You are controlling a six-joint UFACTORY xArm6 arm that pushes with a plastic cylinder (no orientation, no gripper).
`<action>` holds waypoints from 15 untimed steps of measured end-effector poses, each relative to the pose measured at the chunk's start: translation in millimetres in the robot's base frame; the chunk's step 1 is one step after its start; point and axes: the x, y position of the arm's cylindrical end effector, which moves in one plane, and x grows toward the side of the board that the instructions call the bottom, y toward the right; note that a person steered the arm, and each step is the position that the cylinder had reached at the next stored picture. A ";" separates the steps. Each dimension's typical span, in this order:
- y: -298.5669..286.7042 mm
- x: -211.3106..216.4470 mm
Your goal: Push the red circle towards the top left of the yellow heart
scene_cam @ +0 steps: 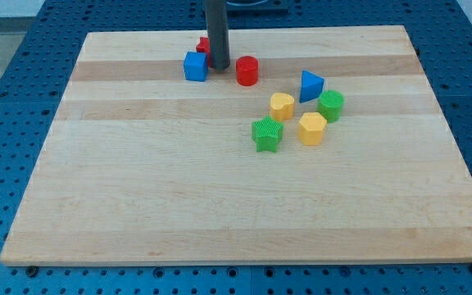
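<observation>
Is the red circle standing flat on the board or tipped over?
Flat. The red circle rests on the board with its round top up, just right of my tip.

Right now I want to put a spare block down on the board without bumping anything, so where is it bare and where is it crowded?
Bare: everything below the green star, and the view's left below the blue cube. Crowded: around the yellow heart, and at my tip beside the red circle.

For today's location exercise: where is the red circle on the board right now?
The red circle sits near the view's top, about at centre, just right of my tip and the blue cube, up and left of the yellow heart.
</observation>
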 end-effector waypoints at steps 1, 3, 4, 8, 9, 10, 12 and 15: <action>14.8 -1.8; 20.1 16.9; 25.9 22.4; 52.2 11.0; 53.6 10.2; 56.0 11.5; 57.7 22.6; 57.7 7.2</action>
